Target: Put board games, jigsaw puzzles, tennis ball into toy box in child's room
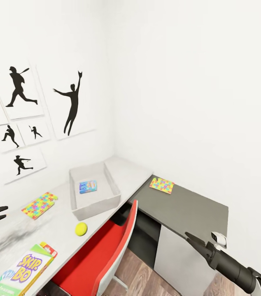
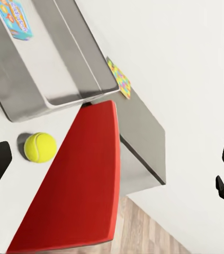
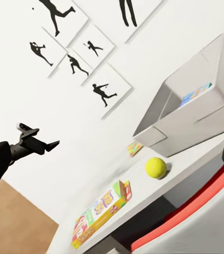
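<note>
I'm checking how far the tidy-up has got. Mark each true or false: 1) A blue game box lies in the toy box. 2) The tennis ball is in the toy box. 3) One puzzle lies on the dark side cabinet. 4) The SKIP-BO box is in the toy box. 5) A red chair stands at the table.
1) True: the blue game box lies in the toy box.
2) False: the tennis ball is on the table, beside the box.
3) True: a puzzle lies on the side cabinet.
4) False: the SKIP-BO box lies on the table.
5) True: the red chair.
</note>
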`<state>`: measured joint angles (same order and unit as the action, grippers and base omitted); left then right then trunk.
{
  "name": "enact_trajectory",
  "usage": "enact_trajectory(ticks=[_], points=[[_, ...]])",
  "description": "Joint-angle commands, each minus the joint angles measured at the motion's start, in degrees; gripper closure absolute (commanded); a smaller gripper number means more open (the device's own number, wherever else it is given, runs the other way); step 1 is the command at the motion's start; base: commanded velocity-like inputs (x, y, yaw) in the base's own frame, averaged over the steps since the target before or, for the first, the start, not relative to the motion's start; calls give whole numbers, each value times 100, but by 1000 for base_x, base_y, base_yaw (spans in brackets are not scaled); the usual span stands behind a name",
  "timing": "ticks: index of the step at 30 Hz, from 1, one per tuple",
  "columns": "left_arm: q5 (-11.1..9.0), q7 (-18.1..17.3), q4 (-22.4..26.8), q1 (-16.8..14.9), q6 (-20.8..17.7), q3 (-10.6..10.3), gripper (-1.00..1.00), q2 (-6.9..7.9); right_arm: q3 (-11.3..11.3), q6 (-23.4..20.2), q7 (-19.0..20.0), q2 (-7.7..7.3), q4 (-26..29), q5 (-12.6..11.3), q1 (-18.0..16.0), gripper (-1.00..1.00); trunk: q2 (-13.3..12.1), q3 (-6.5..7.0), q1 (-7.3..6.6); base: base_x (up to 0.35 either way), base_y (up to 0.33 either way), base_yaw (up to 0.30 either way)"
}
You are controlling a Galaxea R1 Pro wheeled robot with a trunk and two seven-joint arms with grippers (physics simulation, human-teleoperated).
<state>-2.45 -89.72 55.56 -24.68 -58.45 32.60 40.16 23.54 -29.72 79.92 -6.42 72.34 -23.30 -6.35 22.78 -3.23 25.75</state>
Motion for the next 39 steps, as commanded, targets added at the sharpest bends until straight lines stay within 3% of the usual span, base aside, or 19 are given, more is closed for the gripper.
enact_trajectory(ticks=[1, 16, 29, 39], points=[[9, -28, -1, -6, -61, 1, -100, 1, 0, -60, 12, 0, 2, -16, -3, -100, 14, -11, 3, -88, 51, 0], [16, -28, -1, -5, -36, 1, -100, 1, -7, -60, 4, 0, -1, -14, -2, -100, 14, 22, 3, -57, 10, -161], [17, -28, -1, -6, -24, 1, -100, 1, -7, -60, -1, 0, -1, -24, -2, -100, 14, 65, 3, -276, 0, -261], [11, -28, -1, -5, -19, 1, -100, 1, -7, -60, -4, 0, -1, -10, -5, -100, 14, 73, 3, -308, 0, -73]])
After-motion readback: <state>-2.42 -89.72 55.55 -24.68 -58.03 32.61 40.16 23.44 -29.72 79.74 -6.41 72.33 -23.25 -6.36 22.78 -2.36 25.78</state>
